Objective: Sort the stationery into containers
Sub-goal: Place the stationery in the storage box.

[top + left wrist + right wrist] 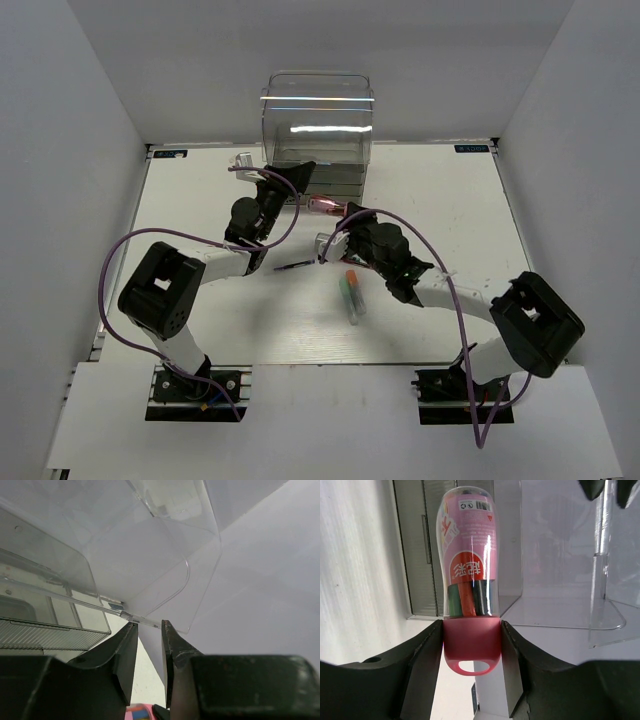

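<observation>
Right gripper (471, 639) clamped on the glossy pink cap (471, 652) of the chunky tube (467, 555), which points left across the front of the organizer (560, 580); tube clear-walled, rounded, pink label, with dark, orange and green pens (467, 597) packed inside. Left gripper (148, 630) fingers a narrow slit apart at the lower edge of the organizer's transparent bin (150, 555), any nip on it not discernible; ribbed greyish drawers (45, 635) beneath
</observation>
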Controlling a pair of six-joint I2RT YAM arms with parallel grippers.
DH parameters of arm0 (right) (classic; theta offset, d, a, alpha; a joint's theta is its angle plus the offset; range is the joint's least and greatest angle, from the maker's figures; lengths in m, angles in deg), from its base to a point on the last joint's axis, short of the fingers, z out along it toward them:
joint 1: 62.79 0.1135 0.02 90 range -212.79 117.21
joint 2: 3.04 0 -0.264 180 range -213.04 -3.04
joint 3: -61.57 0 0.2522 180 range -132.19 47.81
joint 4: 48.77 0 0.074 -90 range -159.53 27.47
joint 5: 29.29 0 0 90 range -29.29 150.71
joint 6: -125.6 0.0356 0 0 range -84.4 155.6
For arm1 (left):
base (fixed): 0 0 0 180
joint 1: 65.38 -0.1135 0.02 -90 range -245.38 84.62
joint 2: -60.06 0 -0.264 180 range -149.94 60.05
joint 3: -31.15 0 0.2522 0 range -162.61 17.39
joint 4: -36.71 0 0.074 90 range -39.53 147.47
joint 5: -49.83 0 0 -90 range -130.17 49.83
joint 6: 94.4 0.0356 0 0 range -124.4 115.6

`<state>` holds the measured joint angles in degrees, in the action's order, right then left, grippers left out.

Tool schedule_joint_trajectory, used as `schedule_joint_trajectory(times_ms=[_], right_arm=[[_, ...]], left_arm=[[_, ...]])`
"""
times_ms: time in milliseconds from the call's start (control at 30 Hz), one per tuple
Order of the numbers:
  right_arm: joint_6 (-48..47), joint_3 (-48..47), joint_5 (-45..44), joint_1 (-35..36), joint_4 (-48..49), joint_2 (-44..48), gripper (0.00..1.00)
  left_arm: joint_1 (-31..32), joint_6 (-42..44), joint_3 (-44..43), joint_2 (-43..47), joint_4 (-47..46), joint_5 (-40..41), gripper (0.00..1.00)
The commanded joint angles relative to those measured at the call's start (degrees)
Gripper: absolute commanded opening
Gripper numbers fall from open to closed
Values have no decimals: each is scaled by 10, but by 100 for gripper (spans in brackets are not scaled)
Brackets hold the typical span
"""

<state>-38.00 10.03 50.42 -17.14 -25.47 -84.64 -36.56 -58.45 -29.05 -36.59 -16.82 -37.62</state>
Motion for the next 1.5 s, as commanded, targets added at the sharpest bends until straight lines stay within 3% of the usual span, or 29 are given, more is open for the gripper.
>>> schedule_joint_trajectory(times_ms=[0,633,1033,1467], right_arm=[[-20,-33,-25,-9,101,-18,0],[-86,-121,-38,-43,190,-132,0],[-156,-189,-65,-50,194,-217,0],[-243,-201,-66,-58,190,-255,0]], left_arm=[[-6,7,-14,22,-22,10,36],[-6,12,-24,22,-17,4,36],[-6,12,-24,22,-17,4,36],[-6,17,-24,16,-17,-1,36]])
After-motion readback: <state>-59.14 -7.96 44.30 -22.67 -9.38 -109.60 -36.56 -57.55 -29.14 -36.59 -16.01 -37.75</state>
